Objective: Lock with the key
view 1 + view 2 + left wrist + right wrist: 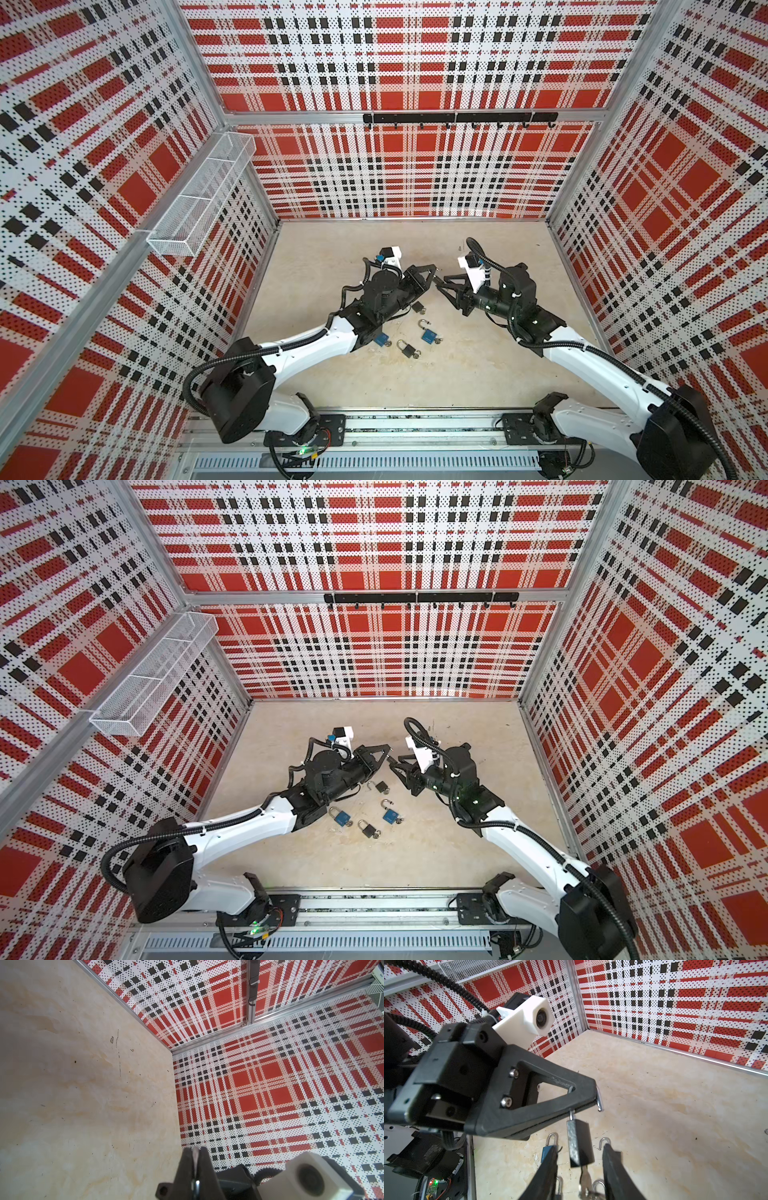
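Left claw (591, 1103): pressed together on shackle of black padlock (579, 1142), above mid worktop (675, 1105).
Right claw (580, 1149): spread, flanking hanging key (584, 1176).
Open room: worktop bare far and right.

The beige, stained tabletop (457, 374) is carrying four padlocks, all lying flat around its middle and well apart from the walls. The far black padlock (419, 308) is lying furthest back. The right blue padlock (428, 336) is resting just nearer. The near black padlock (408, 350) is lying nearest the front. The left blue padlock (381, 338) is only partly showing.
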Robot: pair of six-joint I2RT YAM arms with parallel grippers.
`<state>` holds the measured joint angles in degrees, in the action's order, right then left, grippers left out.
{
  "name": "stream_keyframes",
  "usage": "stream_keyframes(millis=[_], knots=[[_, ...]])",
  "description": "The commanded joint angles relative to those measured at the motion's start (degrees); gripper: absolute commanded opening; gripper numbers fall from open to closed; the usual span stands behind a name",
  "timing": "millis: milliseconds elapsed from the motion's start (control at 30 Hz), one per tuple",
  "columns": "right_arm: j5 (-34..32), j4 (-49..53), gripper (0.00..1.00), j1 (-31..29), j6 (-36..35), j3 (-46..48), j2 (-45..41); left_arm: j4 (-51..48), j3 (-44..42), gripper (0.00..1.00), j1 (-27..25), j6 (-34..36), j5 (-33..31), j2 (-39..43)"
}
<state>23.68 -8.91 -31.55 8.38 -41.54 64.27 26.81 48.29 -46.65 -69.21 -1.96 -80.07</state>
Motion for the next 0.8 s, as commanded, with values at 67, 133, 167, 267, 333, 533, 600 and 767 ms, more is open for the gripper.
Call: stream_keyframes(millis=[67, 133, 167, 267, 333, 533, 600, 767], knots=[[-0.7, -2.8, 0.34, -0.7, -1.39, -2.36, 1.55, 0.61, 2.63, 0.0, -0.87, -1.54, -0.45, 0.94], [-0.85, -3.03, 0.32, -0.79, -1.44, -2.57, 1.91, 0.66, 2.79, 0.0, -0.98, -1.49, -0.52, 0.96], [-0.99, -3.05, 0.31, -0.87, -1.44, -2.66, 2.08, 0.62, 2.86, 0.0, -1.07, -1.53, -0.65, 0.93], [-1.01, -3.08, 0.28, -0.88, -1.53, -2.8, 2.35, 0.61, 2.86, 0.0, -1.17, -1.53, -0.84, 1.04], [-1.33, -3.26, 0.25, -0.97, -1.53, -2.85, 2.35, 0.62, 2.84, 0.0, -1.16, -1.42, -0.84, 1.08], [-1.71, -3.9, 0.27, -0.95, -1.26, -2.45, 1.91, 0.62, 2.29, 0.0, -1.16, -1.54, -1.27, 1.42], [-1.67, -3.97, 0.28, -0.93, -1.26, -2.45, 1.82, 0.66, 2.08, 0.0, -1.19, -1.53, -1.39, 1.58], [-1.96, -3.87, 0.25, -0.89, -1.18, -2.58, 1.47, 0.61, 1.56, 0.0, -1.16, -1.85, -1.78, 1.55]])
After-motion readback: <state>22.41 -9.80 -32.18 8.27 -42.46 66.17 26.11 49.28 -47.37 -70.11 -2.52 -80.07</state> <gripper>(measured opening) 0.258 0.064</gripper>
